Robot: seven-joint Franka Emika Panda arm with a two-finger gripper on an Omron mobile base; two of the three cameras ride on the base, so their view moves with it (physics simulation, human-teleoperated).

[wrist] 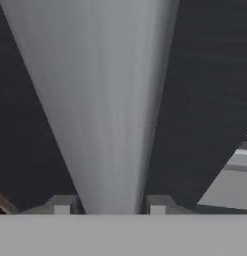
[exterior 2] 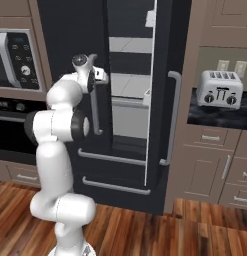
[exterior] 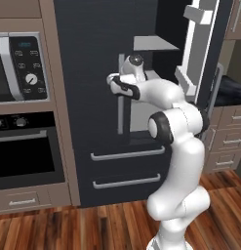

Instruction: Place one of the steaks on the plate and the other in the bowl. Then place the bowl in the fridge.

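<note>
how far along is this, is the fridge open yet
Partly. The fridge has its right door swung open, shelves showing. In hand: the gripper straddles the left door's silver handle, fingertips either side. No steaks, bowl or plate in sight, so whether they are sorted cannot be told.

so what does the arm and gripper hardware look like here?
Glossy white rounded arm links with dark grey-black joint bands, no cables or markings visible. A dark-capped round joint tops the wrist. The gripper has two small blocky grey fingertips.

Fridge handle (wrist: 107, 105) between claw (wrist: 109, 204) fingertips cut off at top edge; fingertips' lower parts hidden; contact unclear.
</note>
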